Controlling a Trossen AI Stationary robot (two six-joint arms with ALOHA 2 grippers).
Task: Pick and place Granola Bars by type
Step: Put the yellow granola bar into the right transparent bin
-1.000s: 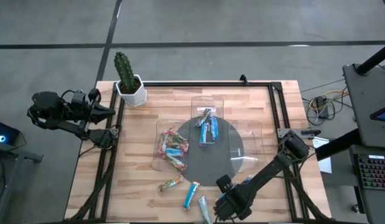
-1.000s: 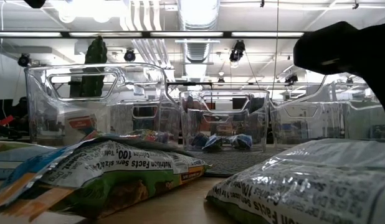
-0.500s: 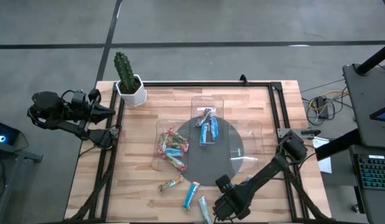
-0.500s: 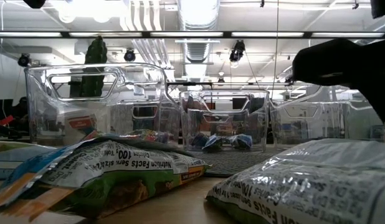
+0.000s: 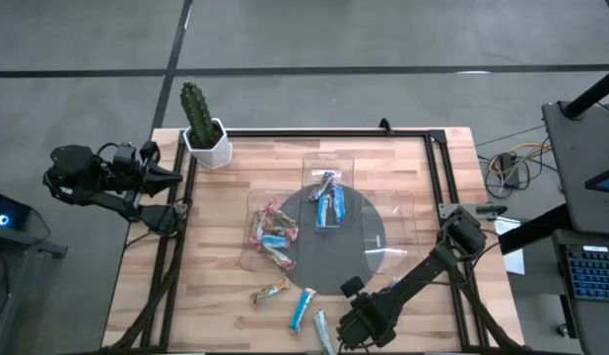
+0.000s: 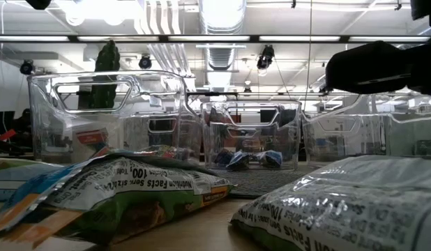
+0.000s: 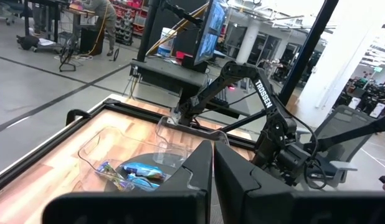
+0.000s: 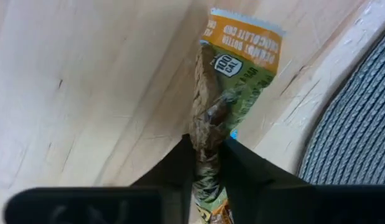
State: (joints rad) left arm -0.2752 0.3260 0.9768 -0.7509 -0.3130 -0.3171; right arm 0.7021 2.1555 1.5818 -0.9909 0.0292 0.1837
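Observation:
My right gripper (image 5: pixel 348 327) hovers at the table's near edge and is shut on a green and orange granola bar (image 8: pixel 233 74). That bar is hidden under the gripper in the high view. Three loose bars lie on the wood to its left: an orange-green one (image 5: pixel 270 290), a blue one (image 5: pixel 303 308) and a silvery one (image 5: pixel 324 331). Blue bars (image 5: pixel 329 202) lie in the far clear tray, red-orange ones (image 5: pixel 270 235) in the left tray. My left gripper (image 5: pixel 174 177) waits shut, off the table's left edge. My right gripper pinches the green and orange bar between its two fingers, one on each side, near one end. The bar lies flat in the hold. Its orange end (image 8: pixel 245 37) sticks out past the fingertips, and it still rests on the wood.
Three clear trays (image 5: pixel 395 232) stand around a round dark mat (image 5: pixel 349 251) at mid table. A cactus in a white pot (image 5: pixel 202 126) stands at the far left corner. A black frame rail (image 5: pixel 438 177) runs along the table's edges. Bare wood lies at the near left.
My right gripper has gone down slightly and closed. The loose bars on the wood have stayed where they were.

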